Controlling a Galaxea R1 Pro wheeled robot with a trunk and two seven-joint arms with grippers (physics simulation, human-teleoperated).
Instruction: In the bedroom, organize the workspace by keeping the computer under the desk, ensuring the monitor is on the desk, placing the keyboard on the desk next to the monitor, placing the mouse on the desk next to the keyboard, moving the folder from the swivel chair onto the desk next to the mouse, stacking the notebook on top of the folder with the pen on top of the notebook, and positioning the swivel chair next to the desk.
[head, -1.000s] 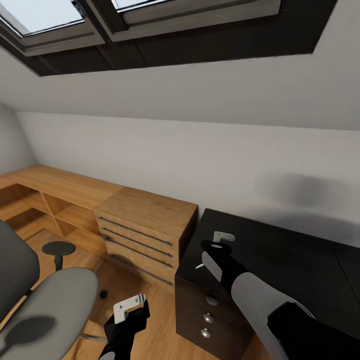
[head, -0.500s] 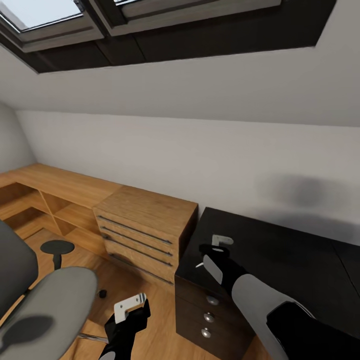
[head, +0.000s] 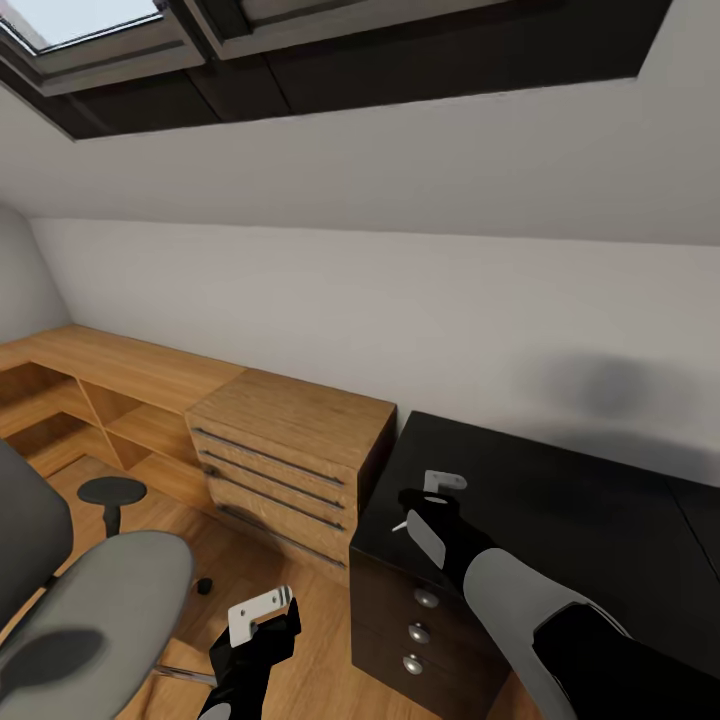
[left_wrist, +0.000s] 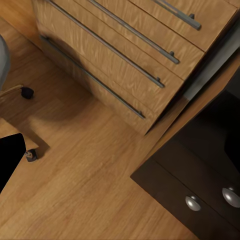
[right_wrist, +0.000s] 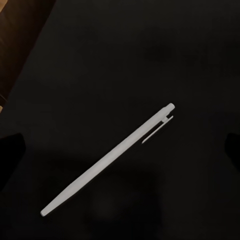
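Observation:
A thin white pen (right_wrist: 107, 157) lies flat on the black top of the desk (head: 560, 500), near its left end. My right gripper (head: 432, 497) hovers just above it, open; in the right wrist view the gripper (right_wrist: 120, 150) straddles the pen, with dark fingertips (right_wrist: 10, 155) at both picture edges and not touching it. The grey swivel chair (head: 100, 600) stands on the floor at the left, a black armrest (head: 112, 493) beside it. My left gripper (head: 262, 612) hangs open over the wood floor between chair and desk, holding nothing.
A light-wood drawer chest (head: 290, 450) stands against the desk's left side, with low wooden shelving (head: 110, 400) running along the wall. The desk's black drawers have silver knobs (left_wrist: 193, 202). Chair castors (left_wrist: 31, 156) rest on the floor near my left gripper. A sloped ceiling with skylights hangs overhead.
The head camera has tilted slightly, so the view has shifted. My right gripper has sunk a little towards the desk top. The left arm has stayed where it was.

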